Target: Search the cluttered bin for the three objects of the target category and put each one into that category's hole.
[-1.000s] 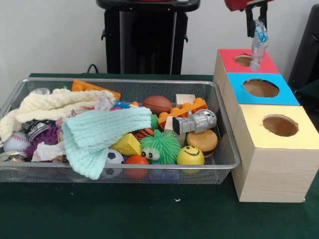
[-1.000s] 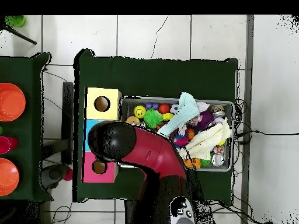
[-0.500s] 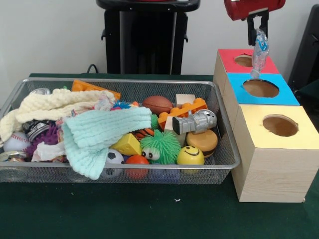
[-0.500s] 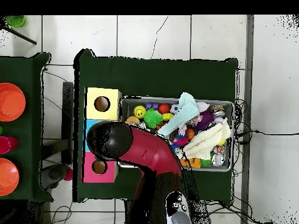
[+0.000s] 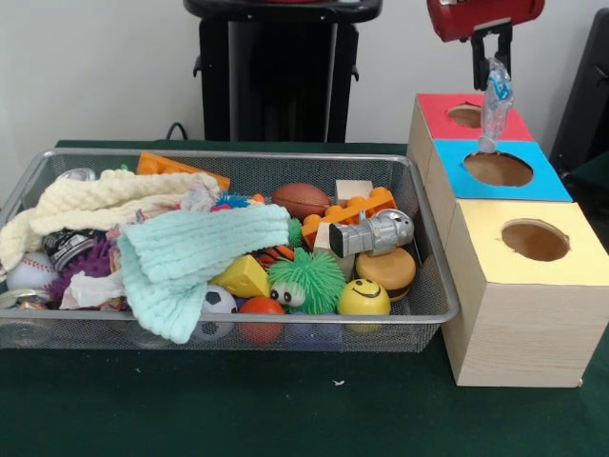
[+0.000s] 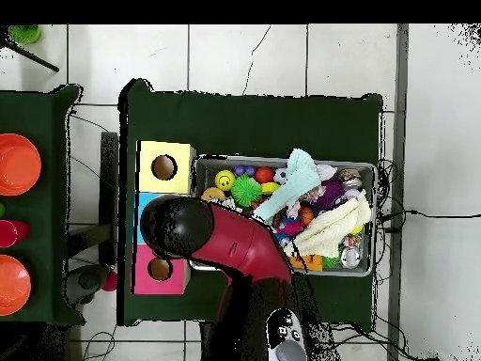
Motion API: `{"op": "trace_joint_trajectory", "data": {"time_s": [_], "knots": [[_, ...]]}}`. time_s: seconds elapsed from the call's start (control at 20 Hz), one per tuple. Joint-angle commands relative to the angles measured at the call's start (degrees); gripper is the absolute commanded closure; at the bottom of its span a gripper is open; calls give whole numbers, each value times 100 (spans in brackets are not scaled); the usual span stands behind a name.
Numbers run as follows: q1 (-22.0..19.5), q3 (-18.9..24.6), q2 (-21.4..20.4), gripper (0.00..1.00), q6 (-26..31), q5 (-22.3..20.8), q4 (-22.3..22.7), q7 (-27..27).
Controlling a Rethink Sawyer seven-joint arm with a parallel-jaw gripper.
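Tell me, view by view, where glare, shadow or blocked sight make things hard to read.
Front view: even light, the clear plastic piece held by the gripper catches glints, hiding its shape. Overhead view: the arm covers the blue-topped box, and the hole in the yellow-topped box reads dark.

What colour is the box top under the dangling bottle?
Blue box top, below the bottle; clearest in the front view.

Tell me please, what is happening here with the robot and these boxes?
The robot arm holds a crumpled clear plastic bottle in its gripper, hanging above the boxes, over the edge between the red-topped box and the blue-topped box. The bottle is not yet inside any hole. The yellow-topped box stands nearest. The wire bin beside them is full of toys, balls and cloths.
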Motion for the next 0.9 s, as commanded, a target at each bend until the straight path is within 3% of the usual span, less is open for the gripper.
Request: {"op": "trace_joint_trajectory", "data": {"time_s": [0.05,0.6,0.9], "knots": [[-50,561,262,100,-580,427,655,1105],[36,639,334,100,-828,514,698,1153],[144,496,489,100,-843,290,593,1215]]}}
